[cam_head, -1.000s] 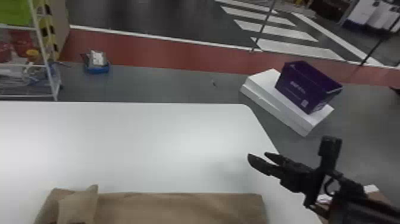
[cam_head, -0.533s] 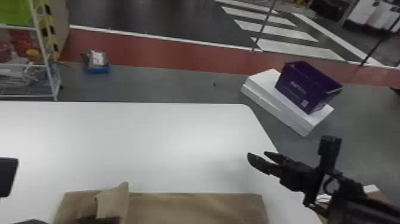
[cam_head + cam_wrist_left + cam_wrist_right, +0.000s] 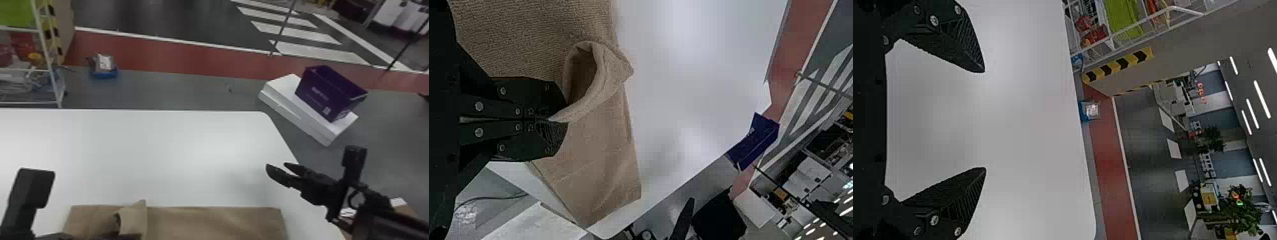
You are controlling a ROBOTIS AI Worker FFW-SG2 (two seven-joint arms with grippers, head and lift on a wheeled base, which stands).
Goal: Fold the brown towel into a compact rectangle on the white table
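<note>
The left gripper [image 3: 118,236] is at the bottom edge of the head view, over the left part of the brown towel [image 3: 217,221]. In the left wrist view the left gripper [image 3: 563,120] is shut on a raised, curled edge of the towel [image 3: 599,175]. That lifted part stands up as a loop above the rest, which lies flat as a long strip along the near side of the white table [image 3: 159,153]. The right gripper [image 3: 276,169] is parked over the table's right edge; in the right wrist view the right gripper [image 3: 985,120] stands open with nothing between its fingers.
Beyond the table's right edge, a purple box [image 3: 328,92] rests on white boxes [image 3: 297,111] on the floor. A wire rack [image 3: 48,63] stands past the far left side, with a small blue item [image 3: 104,71] on the floor beside it.
The left arm has come further into the head view and moved right, carrying the gripped towel edge with it. More of the towel's left end lies nearer the right. The right arm has stayed still.
</note>
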